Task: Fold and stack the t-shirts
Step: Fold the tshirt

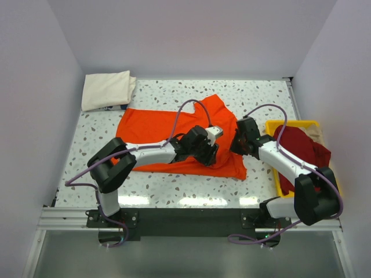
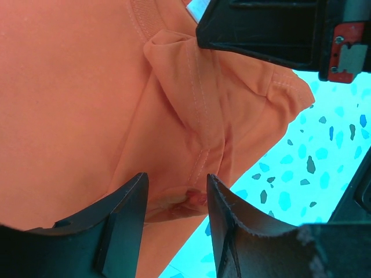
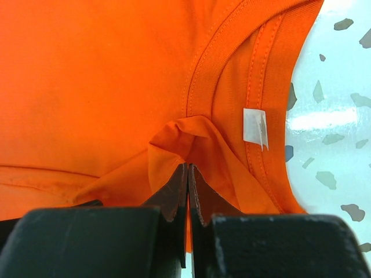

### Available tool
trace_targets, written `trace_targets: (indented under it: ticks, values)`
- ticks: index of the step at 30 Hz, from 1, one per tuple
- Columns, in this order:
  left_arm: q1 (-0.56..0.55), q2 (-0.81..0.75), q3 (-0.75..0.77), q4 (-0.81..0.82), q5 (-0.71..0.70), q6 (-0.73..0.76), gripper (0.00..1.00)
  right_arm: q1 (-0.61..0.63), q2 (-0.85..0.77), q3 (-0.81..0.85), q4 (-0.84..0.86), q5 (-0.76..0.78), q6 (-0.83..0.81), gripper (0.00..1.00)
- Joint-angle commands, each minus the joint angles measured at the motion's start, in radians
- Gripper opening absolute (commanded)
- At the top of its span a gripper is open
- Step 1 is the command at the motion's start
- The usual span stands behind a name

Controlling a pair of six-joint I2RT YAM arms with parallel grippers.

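Your right claw (image 3: 187, 169) is pinched shut on the orange t-shirt (image 1: 156, 124) beside its collar (image 3: 232, 69), probably to anchor it. Your left claw (image 2: 177, 180) stands half-wide astride a raised ridge (image 2: 197, 116), likely for a fold grip. The shirt lies mid-tabletop (image 1: 174, 92).

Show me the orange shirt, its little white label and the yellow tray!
orange t-shirt (image 1: 152, 124), top view, on its flat left half.
white neck label (image 3: 255, 125), right wrist view, its middle.
yellow tray (image 1: 291, 123), top view, on its far rim.
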Motion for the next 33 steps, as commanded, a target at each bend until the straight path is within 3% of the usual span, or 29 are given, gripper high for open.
trace_targets:
  ticks: [1,15,22,33]
  values:
    - [-0.007,0.005,0.005,0.055,0.025,0.029,0.49,-0.003,-0.001,0.021,0.040,-0.004,0.003,0.00]
    - [-0.007,0.010,-0.003,0.039,-0.018,0.038,0.28,-0.004,0.004,0.028,0.040,-0.003,0.008,0.00]
    - [-0.007,-0.003,-0.004,0.037,-0.047,0.040,0.00,-0.004,0.002,0.035,0.042,-0.001,0.014,0.00]
    - [0.024,-0.073,-0.053,0.092,-0.162,-0.044,0.00,-0.009,-0.013,0.081,0.023,0.026,0.036,0.00]
